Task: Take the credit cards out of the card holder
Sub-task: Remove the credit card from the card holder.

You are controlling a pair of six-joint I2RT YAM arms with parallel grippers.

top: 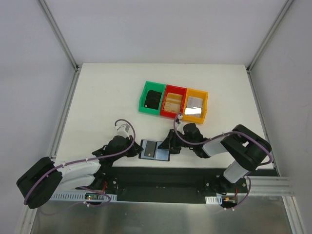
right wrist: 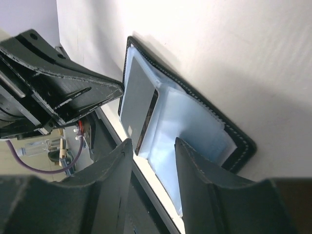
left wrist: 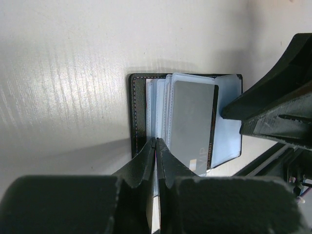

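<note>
Near edge of the white surface (top: 107, 97), centre: card holder (top: 155, 150), black with white stitching, lying open and flat, grey-blue lining and pale blue sleeves facing up.

- Grey card (left wrist: 192, 122): seated in the sleeves, dark stripe along one edge, partly covering the lining.
- Left gripper (left wrist: 156, 142): closed, fingers pressed together at the left edge of the sleeve stack, just beside the black cover. Whether a sleeve is pinched between them cannot be told.
- Right gripper (right wrist: 153, 142): open, fingers apart above the right half of the card holder, blue lining showing through the gap. In the left wrist view one finger meets the right side of the sleeves.
- Bins, far of the card holder, set side by side in a row: green bin (top: 143, 100) on the left with a black item inside, red bin (top: 175, 87) in the middle with tan contents, yellow bin (top: 197, 91) on the right with a pale, shiny item. All three stand well apart from the card holder.
</note>
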